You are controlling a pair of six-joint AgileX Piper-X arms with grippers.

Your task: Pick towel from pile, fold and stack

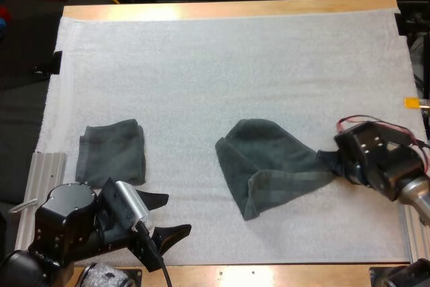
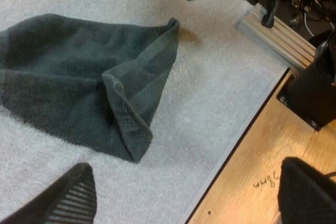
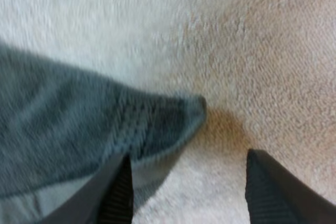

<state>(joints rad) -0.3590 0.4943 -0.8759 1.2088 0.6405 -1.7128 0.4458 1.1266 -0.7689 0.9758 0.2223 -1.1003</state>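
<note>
Table: wooden table (image 1: 228,10), its bare edge along the top and bottom of the high view.
Mat: white mat (image 1: 222,72), covering nearly the whole table top.
Loose towel: crumpled towel (image 1: 265,159), dark grey-green, lay right of centre in the high view. It was half spread, with one flap turned over on its lower side and its right corner (image 3: 191,106) drawn to a point.
Stack: folded towel (image 1: 111,152), a neat square at the left of the frame, well apart from the loose one.
Right gripper: right gripper (image 1: 330,163) was at the right edge of the frame, at that corner. Its fingers were spread, with the corner's tip lying below them and not yet clamped.
Left gripper: left gripper (image 1: 176,213) was at the lower left, fingers spread with nothing in them, just below the folded towel and clear of both.
Step (judged): taking hold of the corner to spread the towel flat.
Method note: advance until the hem sits deep between the pads, then close. Catch both layers, not the tip alone. Lift low to avoid dragging the mat.
Risk: a pinch on the tip alone would slip.
</note>
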